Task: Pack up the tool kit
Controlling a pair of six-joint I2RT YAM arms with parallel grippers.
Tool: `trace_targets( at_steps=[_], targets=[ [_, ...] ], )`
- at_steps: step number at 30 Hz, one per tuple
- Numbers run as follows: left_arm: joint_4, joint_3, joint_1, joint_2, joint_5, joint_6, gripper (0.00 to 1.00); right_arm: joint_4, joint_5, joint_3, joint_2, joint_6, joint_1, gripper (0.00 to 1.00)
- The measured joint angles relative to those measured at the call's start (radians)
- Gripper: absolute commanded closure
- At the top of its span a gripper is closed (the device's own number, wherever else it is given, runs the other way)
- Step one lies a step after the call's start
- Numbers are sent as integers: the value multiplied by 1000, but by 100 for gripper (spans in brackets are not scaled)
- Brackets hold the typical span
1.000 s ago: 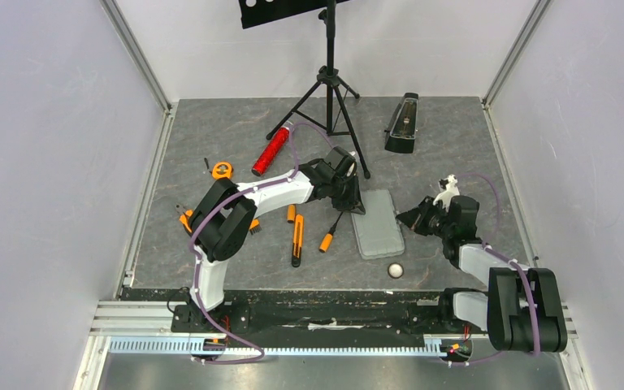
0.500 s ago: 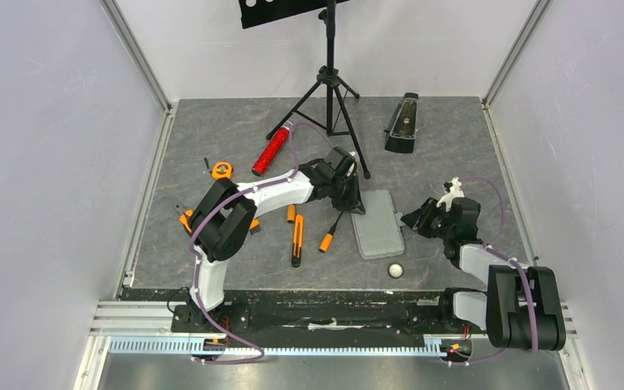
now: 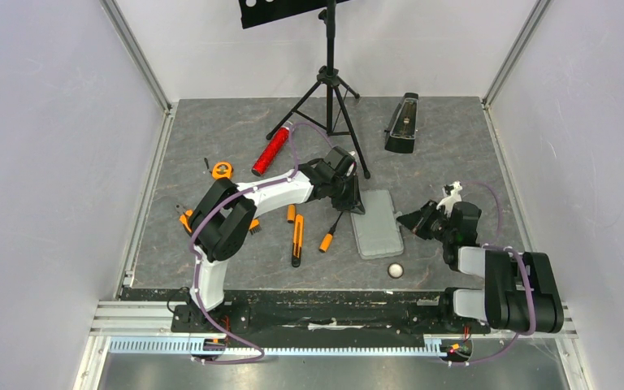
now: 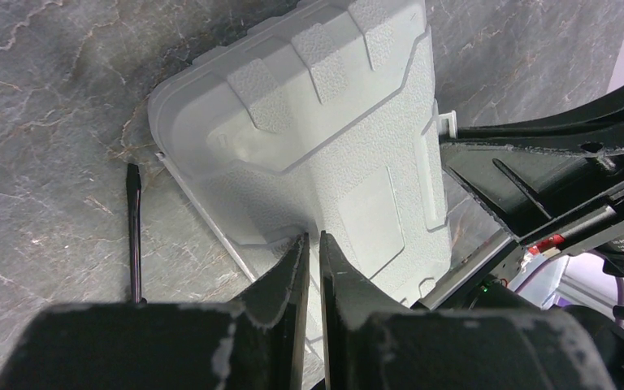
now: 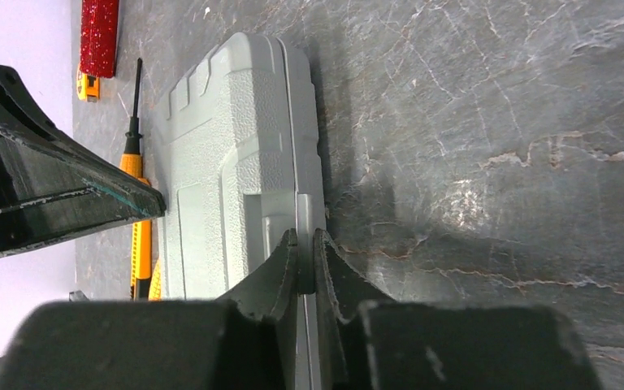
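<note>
Left gripper (image 4: 309, 237): jaws down to a thin slit with nothing between them, tips at the lid of the closed grey case (image 4: 317, 138), which stretches away ahead of them. A screwdriver (image 4: 133, 231) shaft lies on the table just beside the case's edge, off to the side of the fingers. Right gripper (image 5: 305, 234): also narrow, tips at the case's nearest long rim, can't tell whether they pinch it; knife (image 3: 297, 240), tape measure (image 3: 222, 170) and red cylinder (image 5: 99, 36) sit beyond the case from this hand.
</note>
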State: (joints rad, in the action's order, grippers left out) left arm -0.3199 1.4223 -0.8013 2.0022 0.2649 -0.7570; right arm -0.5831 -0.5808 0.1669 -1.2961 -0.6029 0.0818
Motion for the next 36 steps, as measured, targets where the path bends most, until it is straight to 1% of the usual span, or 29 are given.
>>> trace_targets(
  at_steps=[1,4,8,14,19,21,28,32,36],
  targets=[
    [0,0,0,0,0,0,81,-7,-6,-2,0,-6,0,100],
    [7,-6,2,-5,-1,0,76,16,-10,-3,21,-7,0,100],
    [18,-33,4,-34,-18,0,68,109,-11,18,113,10,-10,100],
    [19,-83,23,-82,-58,-1,50,234,23,111,233,29,-29,100],
    [36,-134,64,-143,-72,-3,30,292,90,183,262,44,-55,100],
    [54,-153,78,-166,-71,-10,25,327,129,224,262,61,-77,100],
    [151,-212,92,-192,-34,-68,20,443,251,376,258,154,-183,100],
    [205,-245,92,-192,2,-103,18,464,294,397,254,175,-203,100],
    [243,-251,92,-191,20,-126,20,505,332,397,254,180,-202,100]
  ],
)
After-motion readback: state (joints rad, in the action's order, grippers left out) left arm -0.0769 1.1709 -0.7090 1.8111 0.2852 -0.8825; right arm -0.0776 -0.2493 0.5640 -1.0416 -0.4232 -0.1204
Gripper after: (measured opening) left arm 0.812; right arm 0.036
